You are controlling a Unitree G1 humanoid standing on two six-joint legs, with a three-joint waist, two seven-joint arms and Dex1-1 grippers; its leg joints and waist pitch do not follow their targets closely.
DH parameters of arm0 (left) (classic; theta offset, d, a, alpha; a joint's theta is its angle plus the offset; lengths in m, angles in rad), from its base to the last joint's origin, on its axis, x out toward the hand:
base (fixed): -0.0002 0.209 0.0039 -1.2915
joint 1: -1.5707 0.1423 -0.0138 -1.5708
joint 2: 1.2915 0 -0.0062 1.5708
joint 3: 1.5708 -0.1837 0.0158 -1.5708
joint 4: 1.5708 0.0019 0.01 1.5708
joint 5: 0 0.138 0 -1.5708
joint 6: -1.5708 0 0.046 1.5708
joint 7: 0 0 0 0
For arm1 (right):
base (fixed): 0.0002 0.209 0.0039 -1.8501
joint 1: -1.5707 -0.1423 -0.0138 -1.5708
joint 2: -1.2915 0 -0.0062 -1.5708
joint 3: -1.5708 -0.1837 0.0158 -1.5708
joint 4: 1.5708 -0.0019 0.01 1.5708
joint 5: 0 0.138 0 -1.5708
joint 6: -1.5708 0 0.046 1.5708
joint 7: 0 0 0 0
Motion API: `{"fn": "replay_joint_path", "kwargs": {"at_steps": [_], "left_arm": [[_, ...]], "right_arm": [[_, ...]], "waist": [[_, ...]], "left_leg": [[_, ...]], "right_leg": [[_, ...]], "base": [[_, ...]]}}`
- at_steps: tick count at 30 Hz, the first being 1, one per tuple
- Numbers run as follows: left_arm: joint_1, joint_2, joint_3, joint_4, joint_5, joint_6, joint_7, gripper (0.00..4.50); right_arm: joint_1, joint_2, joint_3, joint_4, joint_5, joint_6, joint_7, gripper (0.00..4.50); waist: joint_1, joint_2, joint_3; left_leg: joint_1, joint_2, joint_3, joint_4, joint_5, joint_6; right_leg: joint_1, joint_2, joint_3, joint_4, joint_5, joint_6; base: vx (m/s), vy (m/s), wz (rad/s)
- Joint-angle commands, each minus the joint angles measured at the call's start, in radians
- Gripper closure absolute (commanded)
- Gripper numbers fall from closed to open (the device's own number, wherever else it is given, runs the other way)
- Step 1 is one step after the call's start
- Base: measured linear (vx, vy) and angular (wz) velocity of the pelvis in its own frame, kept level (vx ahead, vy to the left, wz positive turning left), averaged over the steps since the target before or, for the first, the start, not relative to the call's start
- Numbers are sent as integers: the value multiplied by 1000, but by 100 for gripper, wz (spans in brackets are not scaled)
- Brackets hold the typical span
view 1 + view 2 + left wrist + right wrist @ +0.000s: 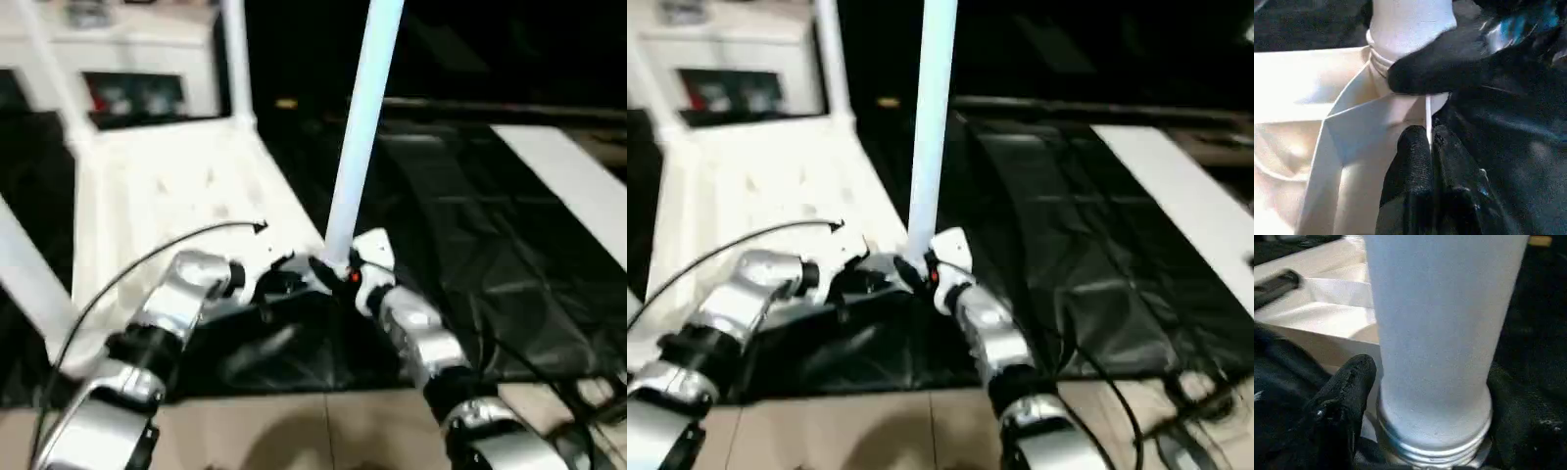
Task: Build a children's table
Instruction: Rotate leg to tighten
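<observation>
Right end effector (338, 274) clamps the upright white tubular leg (358, 137) at the white ribbed plastic top's (167, 186) five-o'clock corner; left end effector (1427, 147) pinched together on its rim.

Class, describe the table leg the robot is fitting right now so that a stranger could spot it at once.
Find the white table top lying upside down on the black-covered work table. At its near corner one white leg stands upright between the right gripper and the left gripper. Unlike the far legs, its threaded base meets that corner socket.
</observation>
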Motion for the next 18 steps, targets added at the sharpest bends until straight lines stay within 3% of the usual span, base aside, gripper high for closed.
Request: {"fn": "replay_joint_path", "kwargs": {"at_steps": [1, 2, 3, 4, 5, 6, 7, 9, 10, 11, 12, 13, 14, 16, 17, 18], "left_arm": [[18, -20, -45, -1, -3, -13, -16, 450], [25, 0, -39, -5, -4, -26, -28, 450], [27, 8, -37, -7, -3, -26, -30, 450], [30, 16, -34, -10, -1, -25, -30, 450], [49, 51, -30, -42, -7, -43, -64, 450], [54, 65, -27, -53, -5, -57, -63, 450], [58, 78, -24, -63, -2, -71, -62, 450], [69, 99, -13, -95, -9, -61, -71, 450], [80, 118, -1, -127, -13, -64, -73, 450], [83, 123, 4, -138, -16, -60, -75, 450], [90, 129, 16, -166, -31, -26, -83, 450], [100, 140, 32, -202, -50, 3, -96, 450], [105, 147, 41, -225, -62, 24, -106, 406], [121, 160, 54, -275, -93, 76, -125, 395], [126, 165, 56, -288, -99, 88, -127, 385], [128, 168, 54, -290, -100, 84, -126, 385]], "right_arm": [[-14, -6, 54, -64, 12, 4, 102, 68], [-13, -42, 53, -64, 11, 8, 132, 63], [-13, -54, 54, -64, 12, 7, 148, 61], [-12, -68, 54, -65, 13, 7, 164, 61], [-14, -107, 54, -67, 19, 7, 219, 61], [-16, -121, 54, -65, 16, 0, 237, 61], [-18, -131, 54, -63, 13, -4, 248, 61], [-19, -145, 54, -63, 12, 0, 267, 61], [-17, -155, 59, -71, 14, -2, 284, 61], [-16, -158, 60, -74, 15, -2, 290, 61], [-13, -164, 62, -83, 19, 2, 305, 61], [-8, -172, 63, -99, 23, 8, 324, 61], [-5, -176, 62, -109, 27, 13, 336, 59], [3, -187, 66, -126, 33, 20, 354, 59], [4, -191, 69, -126, 33, 18, 358, 59], [4, -193, 69, -123, 33, 16, 362, 59]], "waist": [[-10, 17, -69], [-10, 6, -66], [-8, -1, -60], [-8, -8, -57], [-4, -9, -57], [-8, -10, -59], [-7, -8, -60], [-4, -6, -69], [-5, -7, -68], [-6, -11, -73], [-5, -4, -76], [-4, -5, -77], [-3, -10, -84], [-3, -7, -90], [-3, -9, -96], [-3, -9, -94]], "left_leg": [[-13, 26, 3, -97, -319, 4], [-4, 23, 15, -97, -298, 10], [4, 15, 29, -93, -301, 17], [8, 12, 35, -91, -311, 21], [16, 11, 40, -88, -317, 24], [3, 14, 39, -94, -295, 30], [-1, 15, 39, -96, -282, 31], [4, 21, 43, -98, -233, 24], [2, 22, 45, -98, -220, 25], [-2, 21, 49, -95, -184, 28], [-2, 19, 50, -92, -167, 26], [-4, 18, 51, -90, -150, 31], [-4, 17, 55, -83, -103, 41], [-7, 14, 59, -75, -6, 71], [-10, 8, 62, -66, 69, 106], [-12, 7, 62, -65, 77, 117]], "right_leg": [[59, -70, 60, -93, -391, -69], [47, -70, 70, -90, -321, -127], [37, -67, 76, -95, -366, -142], [31, -66, 78, -100, -415, -136], [28, -73, 85, -105, -481, -123], [34, -69, 93, -98, -475, -117], [36, -68, 94, -97, -465, -112], [35, -66, 102, -83, -354, -141], [34, -63, 103, -79, -320, -152], [38, -59, 106, -64, -233, -185], [40, -59, 109, -57, -197, -197], [40, -58, 111, -54, -168, -203], [42, -55, 114, -40, -85, -228], [45, -51, 115, -24, 55, -267], [46, -46, 115, -14, 166, -295], [45, -46, 115, -13, 182, -302]], "base": [[0, 0, 0], [0, 0, 0], [0, 0, 0], [54, 20, 10], [54, 20, 10], [58, 8, 3], [0, 0, 0], [29, -2, 0], [62, -7, 0], [62, -7, 0], [61, -8, -2], [65, -10, -1], [65, -10, -1], [31, -6, 0], [0, 0, 0], [0, 0, 0]]}}
